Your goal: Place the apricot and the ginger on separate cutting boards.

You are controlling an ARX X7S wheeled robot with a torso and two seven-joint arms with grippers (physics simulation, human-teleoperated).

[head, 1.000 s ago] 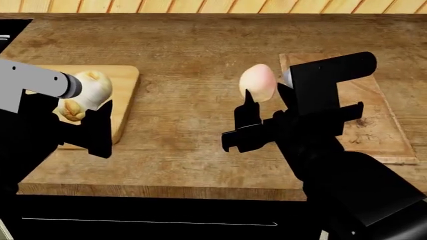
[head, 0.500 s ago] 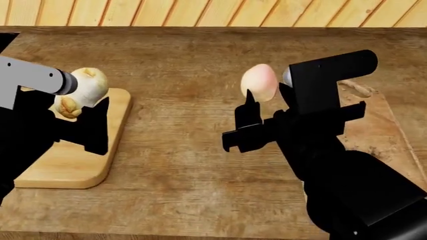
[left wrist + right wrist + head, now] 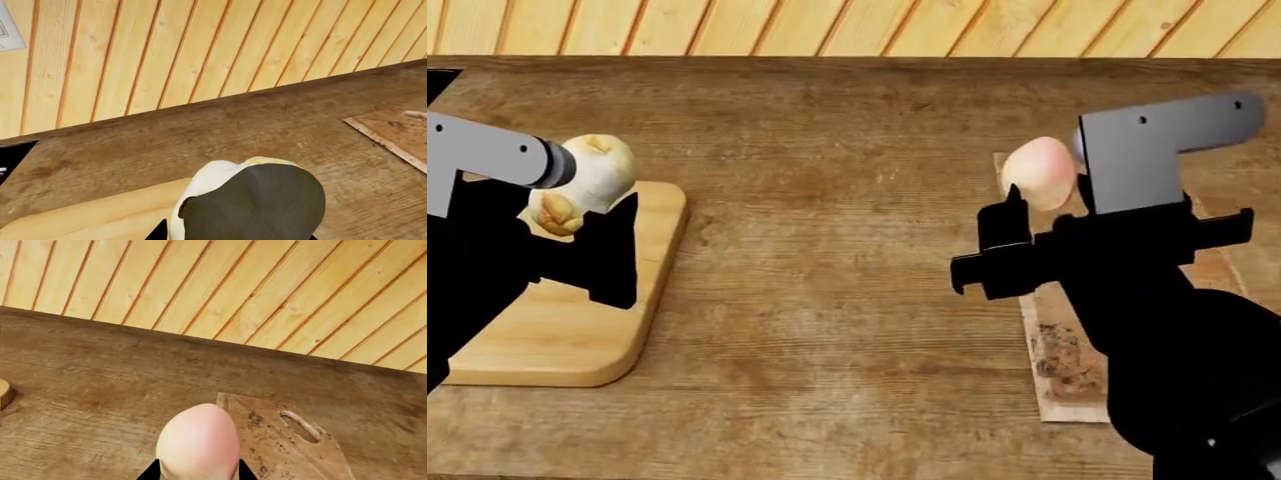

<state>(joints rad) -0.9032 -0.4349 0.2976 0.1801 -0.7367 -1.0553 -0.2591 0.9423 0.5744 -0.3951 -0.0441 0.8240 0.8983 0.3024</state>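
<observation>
Two pincers are hanging over the wooden table [image 3: 827, 300], each clamping one item. Nearest, the light wood cutting board [image 3: 547, 340] is lying on the table at its left side, and the left pincer [image 3: 594, 215] is holding the ginger [image 3: 587, 175] above that board's far end. The right pincer [image 3: 1034, 215] is gripping the apricot [image 3: 1038, 172] over the left edge of the dark stained cutting board [image 3: 280, 440], and beyond the table a plank wall [image 3: 233, 285] is standing.
</observation>
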